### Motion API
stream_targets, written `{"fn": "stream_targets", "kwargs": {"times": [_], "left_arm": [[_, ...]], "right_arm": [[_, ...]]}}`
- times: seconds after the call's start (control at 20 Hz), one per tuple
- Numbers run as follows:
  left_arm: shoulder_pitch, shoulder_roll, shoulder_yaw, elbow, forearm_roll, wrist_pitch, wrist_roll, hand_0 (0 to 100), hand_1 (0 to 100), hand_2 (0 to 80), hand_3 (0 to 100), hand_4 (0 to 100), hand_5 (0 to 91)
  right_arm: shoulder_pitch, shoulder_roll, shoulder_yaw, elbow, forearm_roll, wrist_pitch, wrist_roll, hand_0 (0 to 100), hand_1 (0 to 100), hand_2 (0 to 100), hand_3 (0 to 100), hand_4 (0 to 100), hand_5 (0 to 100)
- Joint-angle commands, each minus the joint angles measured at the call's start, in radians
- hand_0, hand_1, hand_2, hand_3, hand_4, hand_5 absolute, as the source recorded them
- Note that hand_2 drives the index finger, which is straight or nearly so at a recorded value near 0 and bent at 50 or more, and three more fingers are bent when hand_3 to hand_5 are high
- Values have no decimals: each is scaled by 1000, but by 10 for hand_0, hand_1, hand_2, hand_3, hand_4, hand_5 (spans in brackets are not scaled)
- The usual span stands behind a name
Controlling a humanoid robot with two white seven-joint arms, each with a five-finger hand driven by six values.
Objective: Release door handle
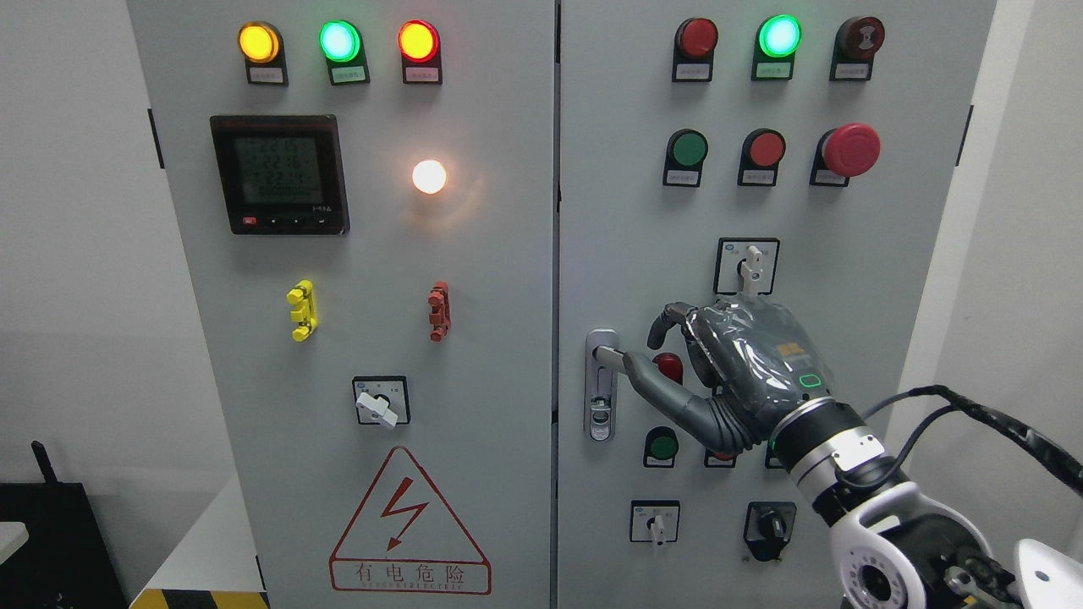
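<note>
The silver door handle (601,385) is swung out from its upright plate at the left edge of the right cabinet door (626,211), and that door lies flush with the left one. My right hand (640,348), grey with a glossy wrapped back, comes in from the lower right and hovers just right of the handle. Its thumb (656,381) stretches left, with the tip at the handle's upper part. The other fingers (668,320) are loosely bent in front of the door and wrap around nothing. Several buttons are hidden behind the hand. My left arm is out of view.
The right door carries lamps, push buttons, a red mushroom stop button (850,150) and rotary switches (749,269) around the hand. On the left door are a meter (279,175), lamps, a switch (381,404) and a warning triangle (409,529). A black cable (973,414) trails from my wrist.
</note>
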Motion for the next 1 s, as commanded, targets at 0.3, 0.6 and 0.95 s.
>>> {"fn": "stream_targets", "kwargs": {"times": [0.3, 0.6, 0.95], "left_arm": [[32, 0, 0, -31, 0, 0, 1, 120, 389, 0, 0, 0, 0], [32, 0, 0, -31, 0, 0, 1, 120, 389, 0, 0, 0, 0], [32, 0, 0, -31, 0, 0, 1, 120, 389, 0, 0, 0, 0]], "right_arm": [[5, 4, 7, 2, 0, 4, 0, 383, 0, 456, 1000, 1000, 1000], [5, 4, 7, 2, 0, 4, 0, 383, 0, 457, 1000, 1000, 1000], [8, 4, 7, 10, -1, 6, 0, 384, 0, 458, 1000, 1000, 1000]]}}
